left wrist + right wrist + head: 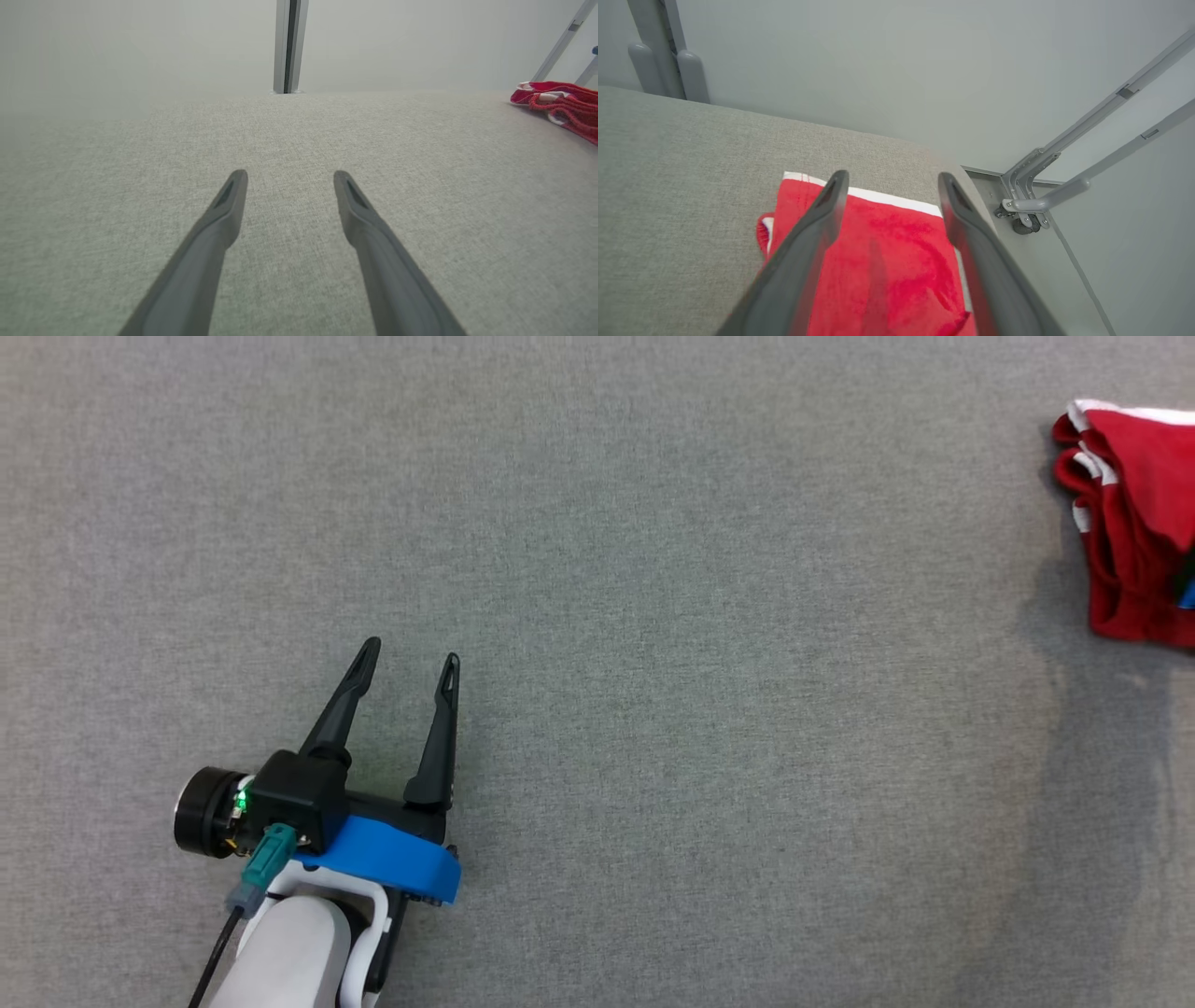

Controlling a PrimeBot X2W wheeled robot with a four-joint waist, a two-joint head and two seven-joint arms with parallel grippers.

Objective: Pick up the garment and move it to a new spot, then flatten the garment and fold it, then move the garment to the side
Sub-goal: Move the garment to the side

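In the head view the left tool (413, 651) hovers over the bare grey table (700, 616), fingers spread wide and holding nothing. The folded red garment (1134, 523) with white trim lies at the far right edge, well apart from it. The left wrist view shows the same spread fingers, with the garment (560, 105) off to the right. In the right wrist view the right tool (893, 175) stands wide above the garment (887, 261) near the table's corner, gripping nothing. The garment looks soft, light and limp. Pinching through all layers at a folded edge should keep the stack together.
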